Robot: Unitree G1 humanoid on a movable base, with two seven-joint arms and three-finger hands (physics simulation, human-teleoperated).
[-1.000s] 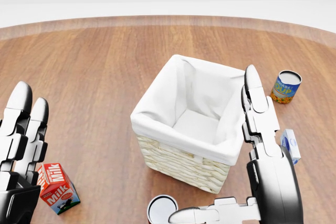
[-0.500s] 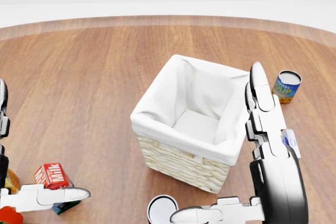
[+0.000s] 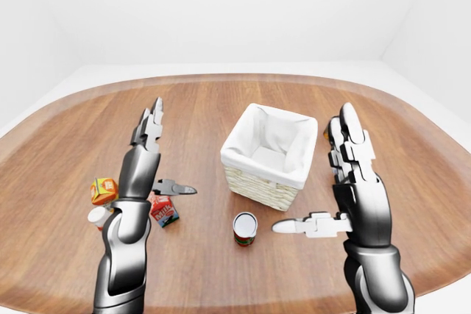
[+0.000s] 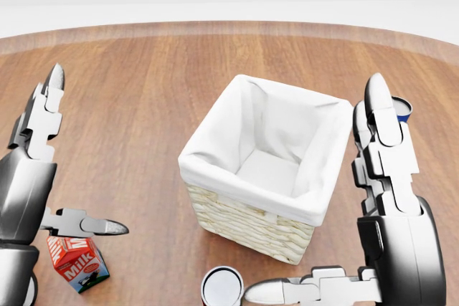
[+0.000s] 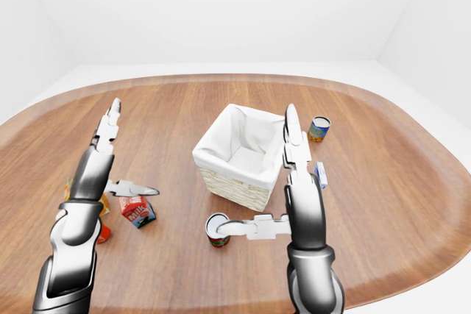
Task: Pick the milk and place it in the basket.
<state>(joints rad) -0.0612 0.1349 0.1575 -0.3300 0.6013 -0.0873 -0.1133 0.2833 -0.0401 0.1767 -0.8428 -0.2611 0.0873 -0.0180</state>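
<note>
Both hands spread, milk on the table, basket holds nothing.
Left-eye: left hand (image 3: 147, 148) fingers apart above milk (image 3: 163, 211), lower left. Head: basket (image 4: 247, 216) centre, right hand (image 4: 384, 198) splayed at right. Right-eye: closed can (image 5: 216, 229) bottom centre.

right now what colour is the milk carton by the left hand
Red with white lettering and a blue base, the small milk carton shows best in the head view.
</note>
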